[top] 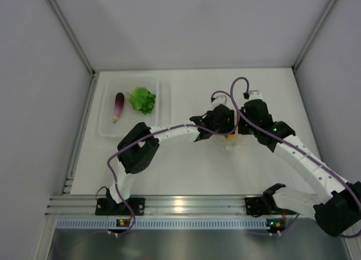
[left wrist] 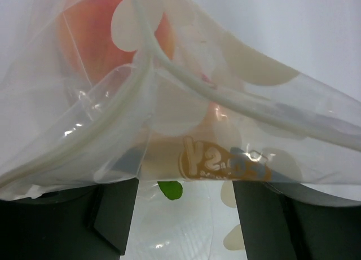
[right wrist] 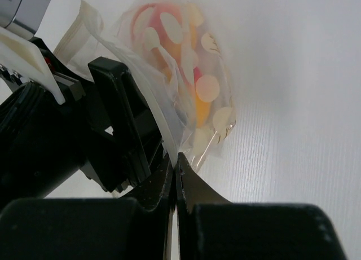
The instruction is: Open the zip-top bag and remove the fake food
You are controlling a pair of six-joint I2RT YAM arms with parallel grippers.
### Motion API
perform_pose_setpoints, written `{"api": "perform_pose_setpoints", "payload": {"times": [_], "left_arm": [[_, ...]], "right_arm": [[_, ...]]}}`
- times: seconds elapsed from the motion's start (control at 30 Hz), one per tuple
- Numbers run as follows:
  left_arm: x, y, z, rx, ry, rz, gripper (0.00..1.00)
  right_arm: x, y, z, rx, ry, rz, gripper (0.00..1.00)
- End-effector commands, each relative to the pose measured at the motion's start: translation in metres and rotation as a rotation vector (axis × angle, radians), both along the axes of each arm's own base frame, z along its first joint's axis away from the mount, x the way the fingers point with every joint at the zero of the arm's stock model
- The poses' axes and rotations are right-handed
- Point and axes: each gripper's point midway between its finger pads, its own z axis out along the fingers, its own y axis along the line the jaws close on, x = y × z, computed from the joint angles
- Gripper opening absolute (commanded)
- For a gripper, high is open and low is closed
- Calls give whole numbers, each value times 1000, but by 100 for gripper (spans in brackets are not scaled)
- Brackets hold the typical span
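The zip-top bag [top: 232, 140], clear with white dots, hangs between both grippers at mid-table. Its mouth gapes wide in the left wrist view [left wrist: 186, 102]. Orange-yellow peach-like fruits [left wrist: 93, 23] are inside it and also show in the right wrist view [right wrist: 169, 29]. My right gripper [right wrist: 176, 155] is shut on the bag's zip edge [right wrist: 163, 124]. My left gripper [left wrist: 186, 215] has its jaws wide apart, with bag film draped over and between them. The two grippers meet in the top view, left [top: 223, 124] and right [top: 241, 127]. The purple eggplant [top: 118, 105] and green lettuce [top: 142, 99] lie in the tray.
A rigid clear tray [top: 107, 130] stands at the back left of the white table. White walls enclose the table on the left, back and right. An aluminium rail [top: 180, 206] with the arm bases runs along the near edge.
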Motion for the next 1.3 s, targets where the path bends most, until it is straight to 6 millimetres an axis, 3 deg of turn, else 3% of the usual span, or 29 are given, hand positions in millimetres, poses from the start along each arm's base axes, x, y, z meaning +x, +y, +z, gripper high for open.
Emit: {"api": "perform_pose_setpoints", "payload": {"times": [0.0, 0.27, 0.57, 0.6, 0.73, 0.83, 0.9, 1.0, 1.07, 1.1, 1.17, 1.2, 1.27], "left_arm": [[3, -4, -10, 71, -10, -39, 70], [4, -11, -31, 134, 1, -95, 85], [10, -27, -49, 139, 11, -127, 84], [11, -26, -49, 139, 10, -120, 81], [12, -25, -48, 134, 11, -107, 51], [11, -23, -45, 127, 15, -97, 21], [9, -23, -38, 113, 14, -95, 8], [6, -21, -30, 99, 13, -95, 0], [0, -19, -27, 88, 18, -114, 0], [0, -23, -13, 52, -5, -124, 0], [-7, -20, -10, 38, -3, -139, 0], [-8, -22, 3, 15, -23, -149, 0], [-16, -20, 5, 11, -31, -163, 0]], "right_arm": [[-5, 5, 6, 42, -8, 64, 0], [-6, 8, 13, 80, -16, 87, 0], [-8, 11, 8, 95, -6, 101, 0], [-8, 10, 9, 95, -10, 100, 0], [-8, 7, 7, 82, -11, 86, 0], [-6, 4, 7, 79, -15, 73, 0], [-6, 3, 6, 74, -17, 64, 0], [-3, -1, 8, 65, -28, 43, 0], [-2, -2, 9, 65, -34, 33, 0], [-1, -4, 8, 54, -34, 22, 0], [2, -5, 7, 47, -34, 14, 0], [3, -6, 7, 45, -36, 6, 0], [6, -6, 5, 42, -35, -4, 0]]}}
